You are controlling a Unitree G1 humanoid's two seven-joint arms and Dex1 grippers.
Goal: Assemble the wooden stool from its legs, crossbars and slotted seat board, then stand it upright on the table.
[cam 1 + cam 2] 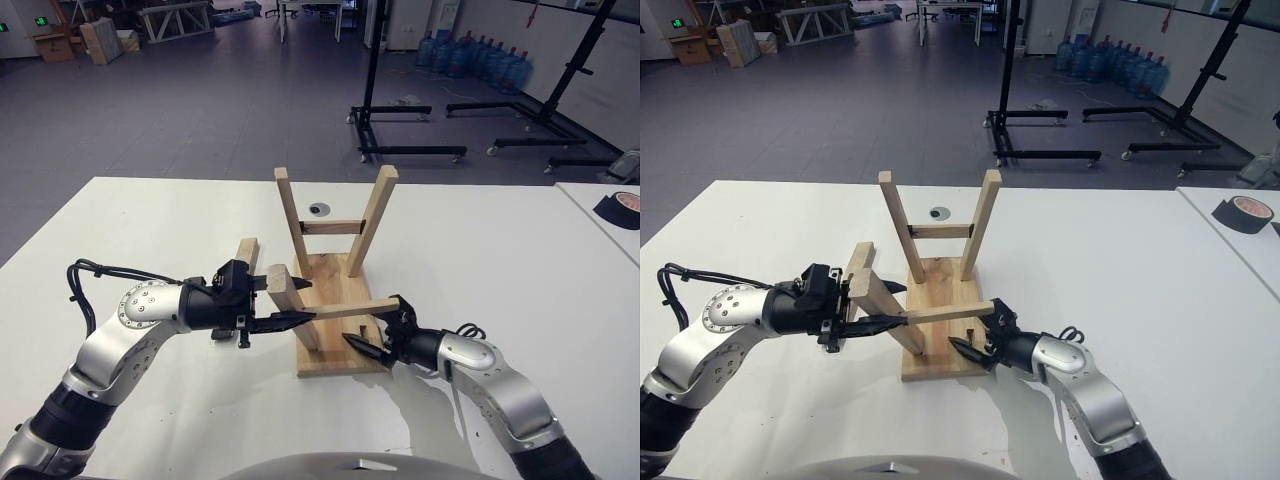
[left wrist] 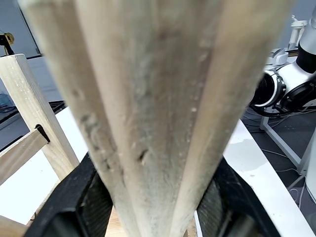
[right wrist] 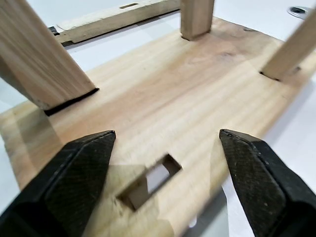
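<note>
Head view: seat [image 1: 338,350] lies mid-table, spare leg [image 1: 247,254] just left. Left wrist: your left gripper [image 2: 153,197] clamps the near-left leg [image 2: 158,98]. Right wrist: right gripper [image 3: 165,148] gapes over the empty slot [image 3: 148,180]. Judged next: fit the spare leg there.

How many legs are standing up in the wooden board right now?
3. There is a far-left leg, a far-right leg, and a near-left leg that the left gripper holds. The near-right slot has no leg in it.
</note>
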